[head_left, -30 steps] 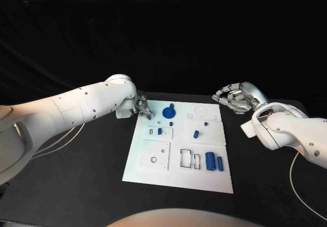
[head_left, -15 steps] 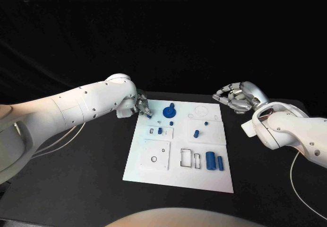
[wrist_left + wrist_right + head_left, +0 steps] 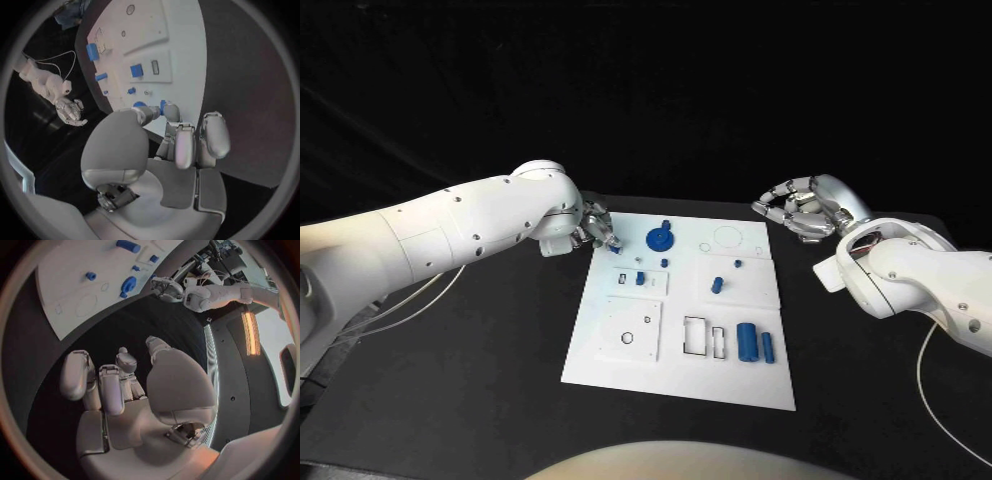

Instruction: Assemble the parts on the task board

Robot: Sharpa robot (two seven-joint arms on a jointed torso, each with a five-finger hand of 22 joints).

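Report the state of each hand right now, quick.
Left hand: pinching a small blue part at the task board's far left corner.
Right hand: fingers curled, holding nothing.

The task board (image 3: 678, 340) lies mid-table (image 3: 473, 400), with the left hand (image 3: 594, 228) at its far left corner, the right hand (image 3: 798, 208) just beyond its far right corner, a round part (image 3: 659, 237) near the far edge and two cylinders lying (image 3: 754, 342) side by side near the front right.
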